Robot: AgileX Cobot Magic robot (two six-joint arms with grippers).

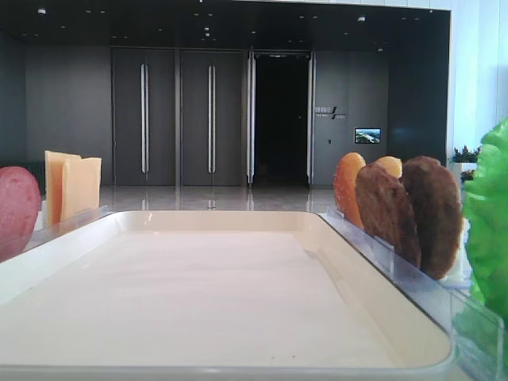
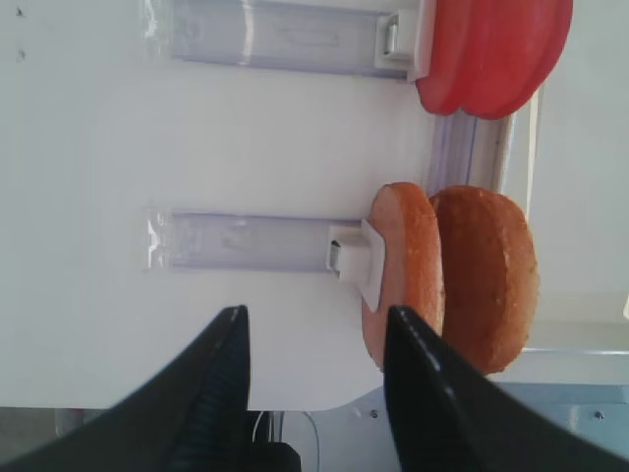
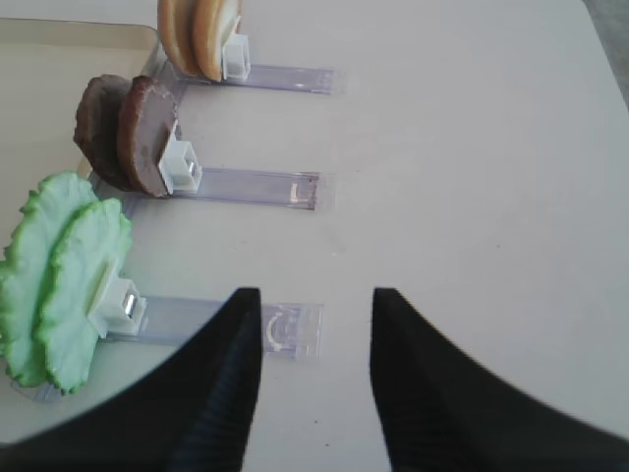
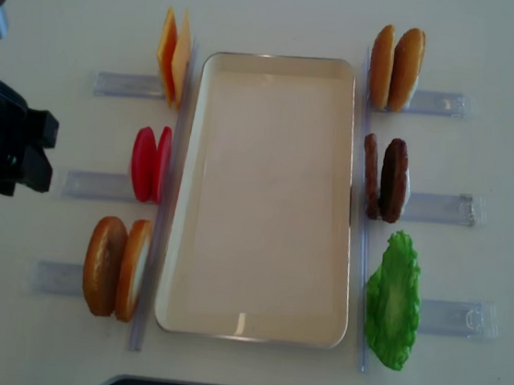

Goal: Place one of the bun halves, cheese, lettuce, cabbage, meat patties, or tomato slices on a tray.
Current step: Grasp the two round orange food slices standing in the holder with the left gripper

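My left end effector [image 2: 313, 393] stands spread and empty above the desk [image 2: 88, 147], short of the two bun halves [image 2: 447, 280] upright in their clear rack [image 2: 246, 241]. My right end effector [image 3: 316, 379] is likewise spread and empty, beside the lettuce [image 3: 54, 280] rack.

Risks, as I judge them: the buns stand on edge, close together, so a fingertip could catch both or tip one over the rack. The white clip [image 2: 354, 258] at the near bun may snag. The tomato slices [image 2: 491, 54] sit one rack over; a skewed approach could knock them.

Materials: buns rounded, orange-brown crust, finely grainy. Tomato smooth, red. Meat patties [image 3: 128, 133] dark, rough. Cheese [image 4: 172, 57] thin, straight-edged. Tray [image 4: 251, 327] cream, low-rimmed, bare, lying between the rack rows.
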